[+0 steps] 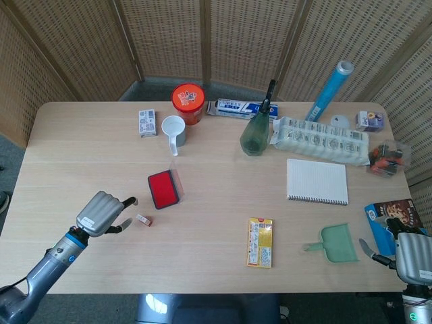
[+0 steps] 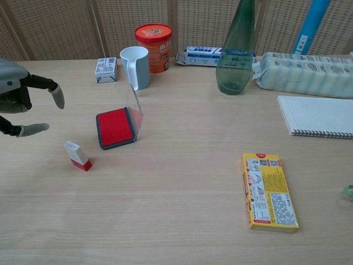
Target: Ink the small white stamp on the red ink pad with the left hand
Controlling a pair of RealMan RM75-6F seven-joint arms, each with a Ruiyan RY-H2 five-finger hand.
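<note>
The small white stamp with a red base lies tilted on the table, also seen in the head view as the stamp. The red ink pad sits open just beyond it, its clear lid standing up; the head view shows the ink pad too. My left hand hovers just left of the stamp with fingers spread and holds nothing; in the chest view this left hand is at the left edge. My right hand hovers over the table's front right corner, its fingers hidden.
A white mug, an orange tub and a small box stand behind the ink pad. A green bottle, a notebook, a yellow packet and a green dustpan lie to the right.
</note>
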